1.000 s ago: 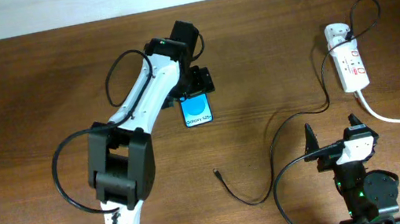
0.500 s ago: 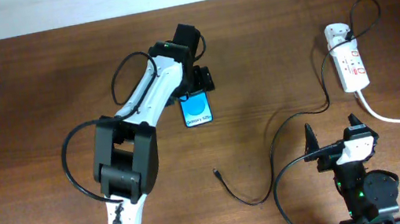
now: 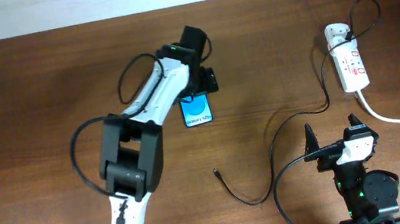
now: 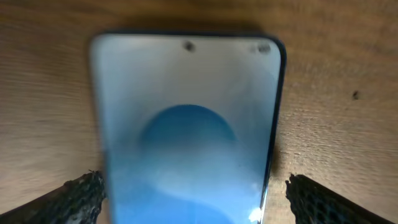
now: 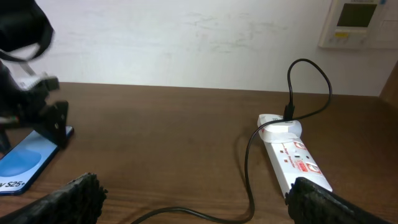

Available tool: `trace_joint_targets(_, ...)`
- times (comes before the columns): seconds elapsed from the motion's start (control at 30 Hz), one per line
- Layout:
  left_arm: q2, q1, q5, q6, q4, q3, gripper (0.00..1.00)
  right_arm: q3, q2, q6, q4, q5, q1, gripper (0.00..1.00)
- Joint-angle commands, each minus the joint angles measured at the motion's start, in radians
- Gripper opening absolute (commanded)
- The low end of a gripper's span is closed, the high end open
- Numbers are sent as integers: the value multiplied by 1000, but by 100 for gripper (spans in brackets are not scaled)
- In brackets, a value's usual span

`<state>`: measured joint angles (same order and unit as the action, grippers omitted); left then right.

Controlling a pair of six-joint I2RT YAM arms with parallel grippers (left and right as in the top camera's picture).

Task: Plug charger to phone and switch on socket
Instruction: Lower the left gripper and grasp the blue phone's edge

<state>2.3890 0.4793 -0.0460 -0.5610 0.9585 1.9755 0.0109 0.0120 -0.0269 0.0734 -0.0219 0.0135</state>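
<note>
From overhead, the left gripper (image 3: 197,92) sits over the far end of the phone (image 3: 198,113), likely to steady it for plugging. The charger (image 3: 270,157) loops across the table (image 3: 38,88), its plug tip (image 3: 216,174) lying loose below the phone. The right gripper (image 3: 333,133) is parked wide open by the cable.

On the left wrist, the phone (image 4: 186,118) fills the view with fingers (image 4: 78,194) spread on either side. Bare wood shows on both sides, so it isn't clamped.

The right wrist looks between wide jaws at the socket (image 5: 295,158), the adapter (image 5: 280,129) plugged into it and the switch untouched.
</note>
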Motion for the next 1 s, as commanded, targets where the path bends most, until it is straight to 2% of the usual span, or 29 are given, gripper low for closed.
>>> trace_joint_targets(0.0, 38, 18, -32, 16, -3, 11, 99, -5, -6, 5, 5, 12, 7, 98)
trace_joint_targets(0.17, 38, 9, -121, 16, 31, 11, 99, -5, -6, 5, 5, 12, 7, 98)
trace_joint_targets(0.27, 38, -8, -118, 16, 45, 11, 99, -5, -6, 5, 5, 12, 7, 99)
trace_joint_targets(0.43, 39, -16, 10, 16, 49, 11, 99, -5, -6, 5, 5, 12, 7, 98)
trace_joint_targets(0.77, 39, -14, 44, 16, 90, 11, 100, -5, -6, 5, 5, 12, 7, 98)
trace_joint_targets(0.87, 39, -14, 69, 16, 94, 11, 91, -5, -6, 5, 5, 12, 7, 98)
trace_joint_targets(0.97, 38, -15, 65, 16, 93, 11, 89, -5, -6, 5, 5, 12, 7, 98)
